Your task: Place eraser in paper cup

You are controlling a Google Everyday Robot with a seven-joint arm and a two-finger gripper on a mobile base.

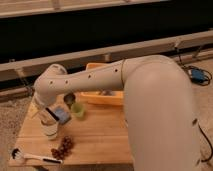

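Observation:
The paper cup (49, 131) is a short white cup standing on the left part of the wooden table (95, 137). My gripper (49, 116) hangs from the white arm's wrist (50, 87) directly above the cup's rim, reaching into or just over its mouth. A dark strip shows at the gripper over the cup. I cannot tell whether it is the eraser or part of the gripper. No eraser lies in plain view on the table.
A blue-grey sponge pad (63, 115) lies right of the cup, and a small green cup (77, 110) stands beside it. A yellow tray (102, 98) sits at the back. A brown cluster (62, 147) and a white-headed brush (29, 156) lie at the front left.

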